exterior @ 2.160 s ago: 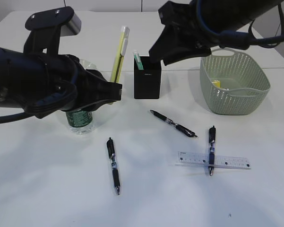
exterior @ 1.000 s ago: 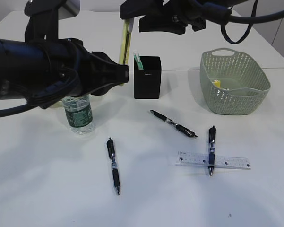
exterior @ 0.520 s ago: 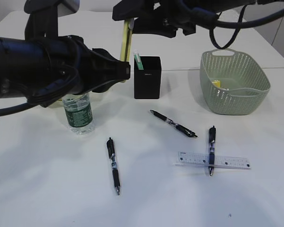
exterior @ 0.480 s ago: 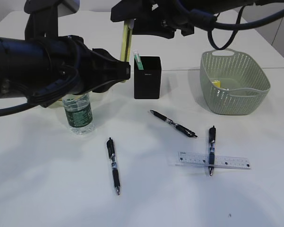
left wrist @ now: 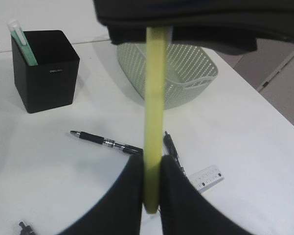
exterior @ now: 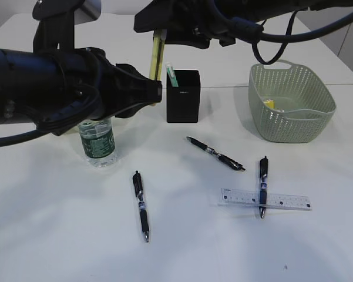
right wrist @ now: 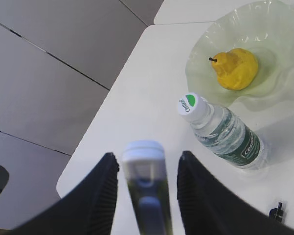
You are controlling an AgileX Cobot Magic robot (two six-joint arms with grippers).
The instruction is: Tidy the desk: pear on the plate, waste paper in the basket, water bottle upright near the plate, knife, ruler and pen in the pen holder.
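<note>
My left gripper [left wrist: 151,166] is shut on the lower end of a yellow-green knife [left wrist: 154,98] and holds it upright above the table. The knife [exterior: 155,56] rises left of the black pen holder [exterior: 182,97]. My right gripper [right wrist: 147,161] stands open around the knife's white top [right wrist: 146,181], with a gap on each side. The pear [right wrist: 235,68] lies on the glass plate [right wrist: 205,44]. The water bottle [right wrist: 222,132] stands upright beside it. Three black pens [exterior: 141,205] [exterior: 215,154] [exterior: 263,185] and the clear ruler [exterior: 282,201] lie on the table.
The green basket [exterior: 291,111] stands at the back right with a yellow scrap [exterior: 270,104] inside. A green-capped item [exterior: 172,75] sticks out of the pen holder. The left arm crowds the back left above the bottle [exterior: 98,144].
The right arm has shifted a little left over the knife's top, and its jaws have widened slightly. The left gripper and the knife have stayed put.
</note>
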